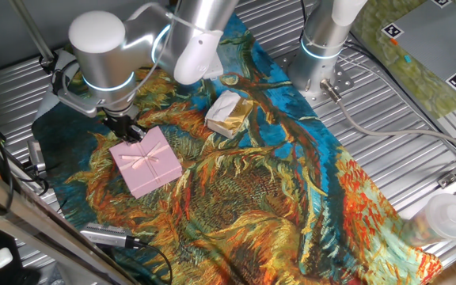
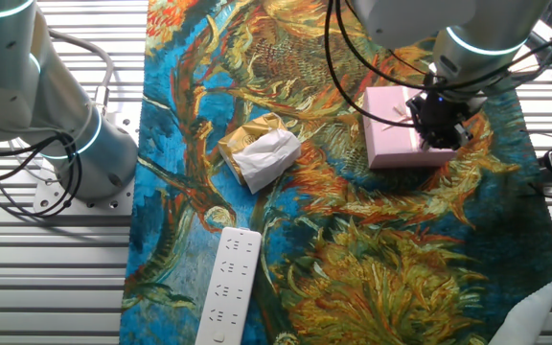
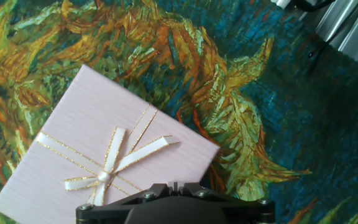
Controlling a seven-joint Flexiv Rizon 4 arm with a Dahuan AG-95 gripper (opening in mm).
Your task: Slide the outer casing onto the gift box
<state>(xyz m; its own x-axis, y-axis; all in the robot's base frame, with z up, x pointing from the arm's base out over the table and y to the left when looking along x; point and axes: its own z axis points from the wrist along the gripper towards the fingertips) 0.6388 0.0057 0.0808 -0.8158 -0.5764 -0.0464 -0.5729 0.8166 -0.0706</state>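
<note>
Claw [image 1: 125, 127] hanging at the far edge of the outer casing [image 1: 146, 161]; fingers shut, holding nothing. One casing lying flat on the painted cloth [image 1: 291, 198] covering the tabletop, bow [image 3: 107, 168] up. Gift box not separately making itself out. One cream-and-gold lump [image 2: 260, 151] sitting apart; one white bar [image 2: 228, 285] lying nearer the cloth's edge.
</note>
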